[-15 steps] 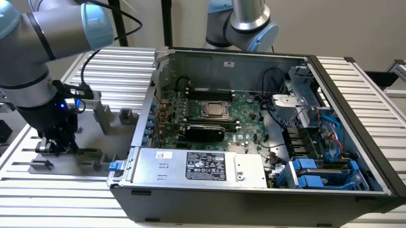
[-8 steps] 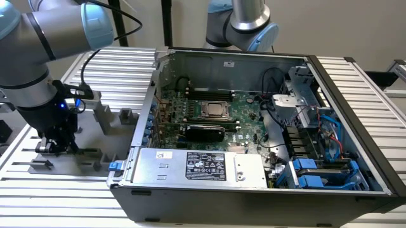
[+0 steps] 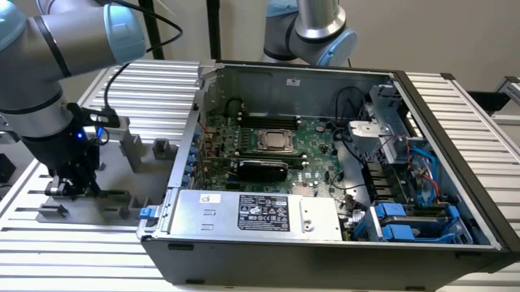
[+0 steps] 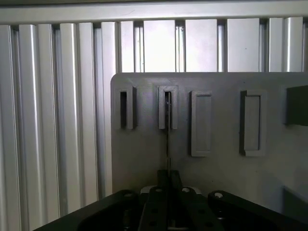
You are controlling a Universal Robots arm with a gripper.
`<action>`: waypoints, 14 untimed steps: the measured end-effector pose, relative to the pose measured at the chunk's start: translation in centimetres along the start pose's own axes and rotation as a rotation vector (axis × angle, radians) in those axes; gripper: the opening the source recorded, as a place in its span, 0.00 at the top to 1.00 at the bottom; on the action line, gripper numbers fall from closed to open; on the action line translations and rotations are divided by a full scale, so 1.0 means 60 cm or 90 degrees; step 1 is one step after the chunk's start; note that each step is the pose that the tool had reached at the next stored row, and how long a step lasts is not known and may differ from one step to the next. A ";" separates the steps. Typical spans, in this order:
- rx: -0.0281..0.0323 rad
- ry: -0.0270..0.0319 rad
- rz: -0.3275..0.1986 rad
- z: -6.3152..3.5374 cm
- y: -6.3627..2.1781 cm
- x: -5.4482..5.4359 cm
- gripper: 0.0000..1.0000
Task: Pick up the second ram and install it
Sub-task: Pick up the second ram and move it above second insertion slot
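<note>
The gripper [image 3: 72,184] is reaching straight down onto the grey holder plate [image 3: 122,205], which is lying on the slatted aluminium table [image 3: 81,255]. The open computer case [image 3: 325,79] is standing just beside the plate, on the exterior view's right of it.

In the wrist view the second ram [image 4: 167,142] is showing edge-on as a thin dark line over the plate [image 4: 216,178]. One end is sitting in a narrow slotted block [image 4: 168,109] on the plate, and the other end is running in between the fingers of the gripper [image 4: 168,177]. No gap is showing between the fingers and that thin edge, so I am judging the hand to be clamped on the stick rather than hanging open around it.

The placing is making sense. The block is keeping the stick upright on its long edge, so its two flat faces are offered to the pads. The arm is standing plumb over the plate, so the stick can be drawn out along its slot without twisting. The neighbouring narrow block [image 4: 127,109] is looking empty.

With its far end in the block, the stick is not yet lifted clear. The work is standing at the grasp — the motherboard [image 3: 313,143] is lying face-up inside the case, well apart from the plate.
</note>
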State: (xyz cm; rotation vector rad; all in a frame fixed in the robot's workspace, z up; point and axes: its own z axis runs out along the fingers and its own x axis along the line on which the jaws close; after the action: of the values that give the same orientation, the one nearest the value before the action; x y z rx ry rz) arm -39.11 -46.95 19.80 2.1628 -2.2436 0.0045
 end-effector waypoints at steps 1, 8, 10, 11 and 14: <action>0.0000 0.0000 0.002 0.000 0.000 0.000 1.00; -0.0001 -0.0001 0.005 0.000 0.000 0.000 1.00; 0.0000 -0.0002 0.005 0.000 0.000 0.000 1.00; 0.0001 -0.0003 0.005 -0.001 0.000 0.000 1.00; -0.0001 -0.0001 0.005 -0.007 0.000 0.000 1.00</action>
State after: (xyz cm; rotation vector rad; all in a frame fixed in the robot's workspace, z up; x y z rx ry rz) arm -39.11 -46.95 20.20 2.1543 -2.2518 0.0043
